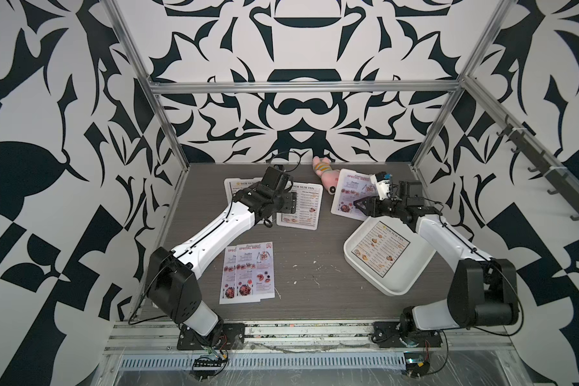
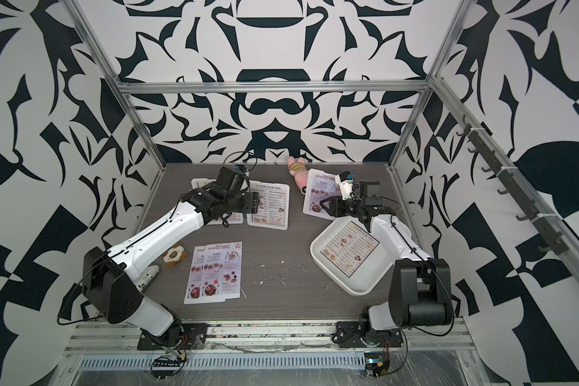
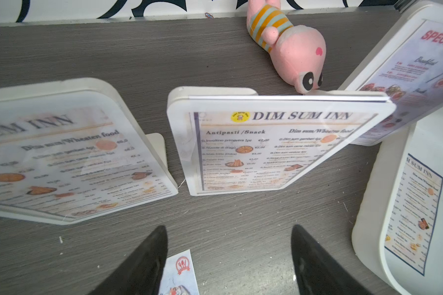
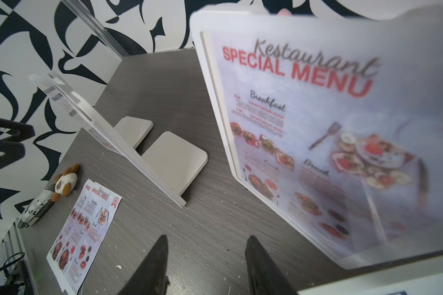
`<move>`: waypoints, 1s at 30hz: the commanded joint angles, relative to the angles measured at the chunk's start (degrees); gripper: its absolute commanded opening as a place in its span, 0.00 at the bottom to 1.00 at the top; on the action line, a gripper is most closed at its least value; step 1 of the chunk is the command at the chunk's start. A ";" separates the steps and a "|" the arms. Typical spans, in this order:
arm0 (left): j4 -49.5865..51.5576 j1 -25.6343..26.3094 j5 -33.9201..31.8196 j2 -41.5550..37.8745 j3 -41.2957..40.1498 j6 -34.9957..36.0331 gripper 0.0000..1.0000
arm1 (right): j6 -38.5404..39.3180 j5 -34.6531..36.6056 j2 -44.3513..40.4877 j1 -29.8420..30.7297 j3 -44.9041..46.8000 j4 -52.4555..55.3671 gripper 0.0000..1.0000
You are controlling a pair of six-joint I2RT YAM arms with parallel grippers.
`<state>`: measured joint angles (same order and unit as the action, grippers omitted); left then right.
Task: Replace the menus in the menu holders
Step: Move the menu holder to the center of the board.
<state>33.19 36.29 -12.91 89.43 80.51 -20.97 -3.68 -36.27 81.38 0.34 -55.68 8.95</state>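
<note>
left gripper: jaws wide, empty; over the grey wood-grain table, facing the middle holder, apart from it
right gripper: jaws partly apart, nothing between; just beside the right holder's front
middle holder: white plastic upright frame, white black-bordered "DIM SUM INN" sheet inside
left holder: same frame, same kind of sheet; left arm hides most of it in both top views
right holder: pink-lavender "SPECIAL MENU" sheet inside
in the way: pink striped plush toy lying between the middle and right holders, head at the right holder's edge
loose menus: two overlapping "SPECIAL MENU" sheets, flat, front left
white rounded-square tray: near the right holder, one "DIM SUM INN" sheet in it
brown-white plush dog: table's left edge, near the loose sheets
</note>
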 commanded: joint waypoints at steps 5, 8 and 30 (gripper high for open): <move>-0.02 -0.17 -0.36 -0.77 0.00 1.11 0.78 | -0.57 7.16 -2.13 -8.70 -0.11 -2.41 0.67; 0.51 -0.17 -0.53 0.42 1.41 1.78 0.79 | 0.51 2.88 1.34 -10.16 -0.38 -6.66 0.71; 0.00 -1.40 -0.41 3.49 3.78 2.93 0.79 | 1.53 -9.41 4.54 -2.87 -0.84 -9.50 0.45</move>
<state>33.67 35.09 -14.06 93.10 83.11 -18.79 -2.90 -47.59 89.10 -5.15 -57.25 -2.74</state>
